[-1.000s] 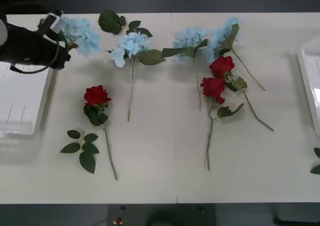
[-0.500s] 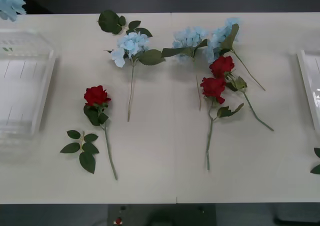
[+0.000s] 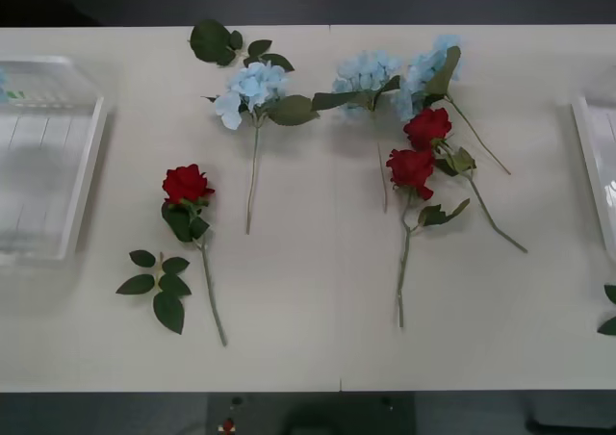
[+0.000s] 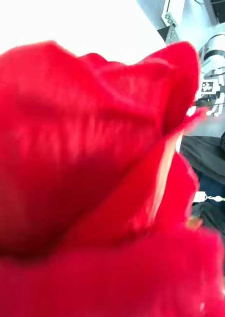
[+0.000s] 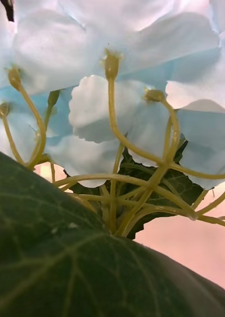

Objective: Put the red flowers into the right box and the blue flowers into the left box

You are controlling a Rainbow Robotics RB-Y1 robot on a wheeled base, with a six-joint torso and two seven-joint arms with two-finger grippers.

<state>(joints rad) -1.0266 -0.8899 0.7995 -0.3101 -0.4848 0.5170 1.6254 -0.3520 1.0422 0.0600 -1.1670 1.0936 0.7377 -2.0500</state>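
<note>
Right hand's wrist view has a red bloom [image 4: 92, 163] pressed close, the left hand's a blue cluster [image 5: 117, 99] above a broad leaf [image 5: 53, 247] (whether either hand grips, I cannot tell). On the tabletop, a leaf sprig [image 3: 159, 286] lies nearest, then one red rose [image 3: 187, 183] and two red roses [image 3: 412, 168] touching. Three blue flowers [image 3: 252, 87] lie along the far edge. At the left edge is the left box [image 3: 87, 180], at the right edge the right box [image 3: 589, 166].

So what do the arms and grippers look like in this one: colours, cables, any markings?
Cannot tell here. A red rose bloom sits right against the right wrist camera, and pale blue flower petals with a dark green leaf sit against the left one, so those details are hidden.
</note>
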